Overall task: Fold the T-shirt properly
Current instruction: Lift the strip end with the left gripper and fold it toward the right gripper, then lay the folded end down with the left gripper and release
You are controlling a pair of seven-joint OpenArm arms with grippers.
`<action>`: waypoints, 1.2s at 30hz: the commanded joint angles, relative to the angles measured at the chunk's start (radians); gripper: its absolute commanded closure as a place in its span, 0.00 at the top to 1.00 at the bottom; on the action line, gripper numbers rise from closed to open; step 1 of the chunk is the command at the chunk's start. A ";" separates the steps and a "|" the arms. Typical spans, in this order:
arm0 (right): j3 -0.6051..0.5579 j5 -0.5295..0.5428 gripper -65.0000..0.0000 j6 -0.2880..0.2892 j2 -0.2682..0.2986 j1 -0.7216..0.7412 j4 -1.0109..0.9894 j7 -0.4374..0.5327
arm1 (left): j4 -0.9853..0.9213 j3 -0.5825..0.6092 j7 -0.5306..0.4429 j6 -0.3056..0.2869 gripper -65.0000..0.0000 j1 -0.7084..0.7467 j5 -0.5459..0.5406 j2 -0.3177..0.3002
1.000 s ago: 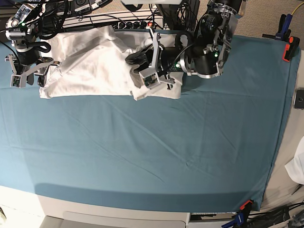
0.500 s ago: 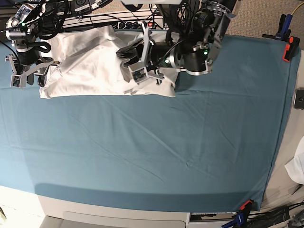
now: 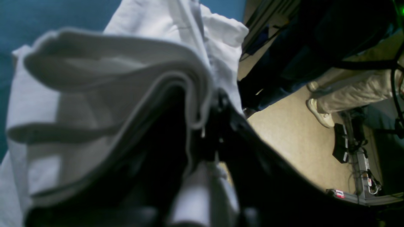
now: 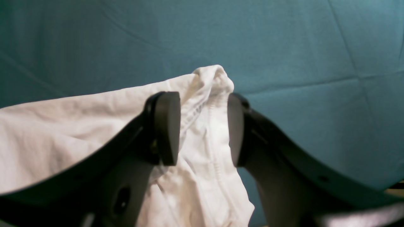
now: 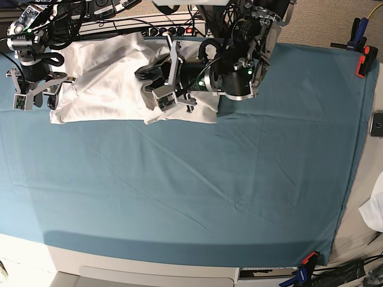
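The white T-shirt [image 5: 102,78] lies bunched at the back left of the teal sheet [image 5: 209,191]. My left gripper [image 5: 164,98] hangs over the shirt's right part. In the left wrist view several folded layers of the T-shirt [image 3: 94,78] drape over the left gripper [image 3: 205,126], whose jaws pinch the cloth edge. My right gripper [image 5: 31,95] sits at the shirt's left end. It stands open in the right wrist view, where the right gripper [image 4: 202,129] has a hemmed corner of the T-shirt [image 4: 63,132] loose between its pads [image 4: 167,126].
Orange and blue clamps [image 5: 363,63] pin the sheet at the back right, others [image 5: 308,258] at the front right. A power strip and cables [image 5: 161,30] run behind the shirt. A phone [image 5: 377,124] and a white cloth [image 5: 374,209] lie off the right edge.
My left gripper has swung left, carrying the shirt's right side over the middle, so the shirt now looks narrower. The right arm has not moved.
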 commanded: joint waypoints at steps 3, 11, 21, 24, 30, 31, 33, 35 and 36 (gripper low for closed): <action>0.005 0.028 0.38 -0.003 0.016 0.002 0.014 0.030 | 0.014 0.001 -0.042 -0.011 0.42 -0.011 -0.027 0.011; 0.005 0.028 0.38 -0.003 0.016 0.003 0.014 0.030 | 0.018 0.000 -0.040 -0.011 0.43 -0.014 -0.028 0.010; 0.005 0.027 0.38 -0.003 0.016 0.002 0.014 0.029 | 0.171 -0.163 0.003 0.043 0.00 0.000 0.000 -0.007; 0.005 0.027 0.38 -0.003 0.016 0.002 0.014 0.030 | 0.187 -0.244 -0.007 0.123 0.00 0.028 0.072 -0.035; 0.005 0.028 0.38 -0.003 0.016 0.003 0.014 0.031 | 0.192 -0.317 -0.003 0.195 0.00 0.126 0.103 -0.094; 0.005 0.028 0.38 -0.003 0.016 0.003 0.014 0.033 | 0.194 -0.316 0.000 0.194 0.00 0.142 0.103 -0.097; 0.005 0.028 0.38 -0.003 0.016 0.003 0.014 0.034 | 0.201 -0.314 0.001 0.194 0.00 0.169 0.099 -0.097; 0.005 0.028 0.38 -0.003 0.016 0.003 0.014 0.034 | 0.205 -0.314 0.001 0.194 0.00 0.186 0.090 -0.094; 0.005 0.028 0.38 -0.004 0.016 0.003 0.014 0.034 | 0.205 -0.312 0.002 0.194 0.00 0.190 0.087 -0.095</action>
